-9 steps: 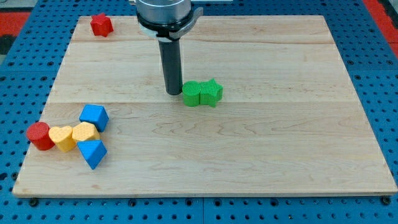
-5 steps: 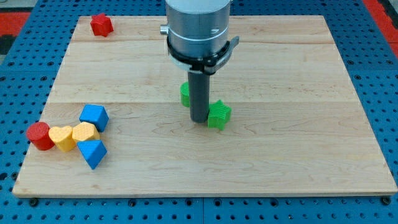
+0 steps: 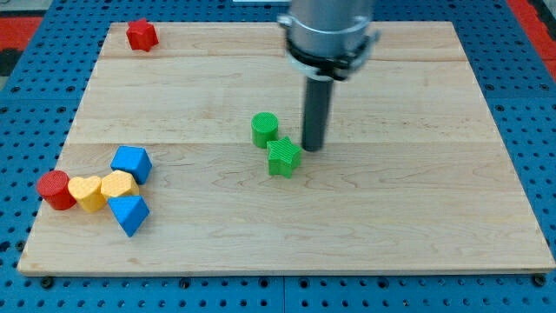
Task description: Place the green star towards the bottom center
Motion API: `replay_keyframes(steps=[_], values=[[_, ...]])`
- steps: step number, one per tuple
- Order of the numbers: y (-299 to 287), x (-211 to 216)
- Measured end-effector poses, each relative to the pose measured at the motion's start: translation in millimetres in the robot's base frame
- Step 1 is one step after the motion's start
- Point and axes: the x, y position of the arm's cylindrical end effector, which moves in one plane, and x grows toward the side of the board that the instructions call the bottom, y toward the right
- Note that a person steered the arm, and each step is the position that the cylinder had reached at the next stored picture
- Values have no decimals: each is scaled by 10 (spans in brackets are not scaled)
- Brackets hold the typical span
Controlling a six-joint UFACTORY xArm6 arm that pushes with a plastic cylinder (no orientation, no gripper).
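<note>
The green star (image 3: 283, 157) lies near the middle of the wooden board (image 3: 391, 217). A green cylinder (image 3: 264, 129) stands just up and to the left of it, close beside it. My tip (image 3: 312, 145) rests on the board just to the right of the star and slightly above it, a small gap apart. The dark rod rises from the tip to the grey arm head at the view's top.
At the view's left edge sits a cluster: a red cylinder (image 3: 55, 189), a yellow heart (image 3: 86, 192), a yellow block (image 3: 119, 185), a blue cube (image 3: 132, 163) and a blue wedge (image 3: 129, 214). A red block (image 3: 141, 35) lies at the top left corner.
My tip moved from the left of the green pair, passed between them, and now stands at the star's upper right. The star shifted down and left, away from the green cylinder.
</note>
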Motion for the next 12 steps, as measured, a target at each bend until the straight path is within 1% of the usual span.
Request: replay_keyframes(steps=[1,2,3,4,5,6,7,8,9,10,11,12], values=[[-236,327],[-476,1032],[-249,962],[-678,622],[-1737,661],[-1893,1658],[-1466,1774],[-744,1705],[-222,1539],[-146,1533],[567,755],[139,-631]])
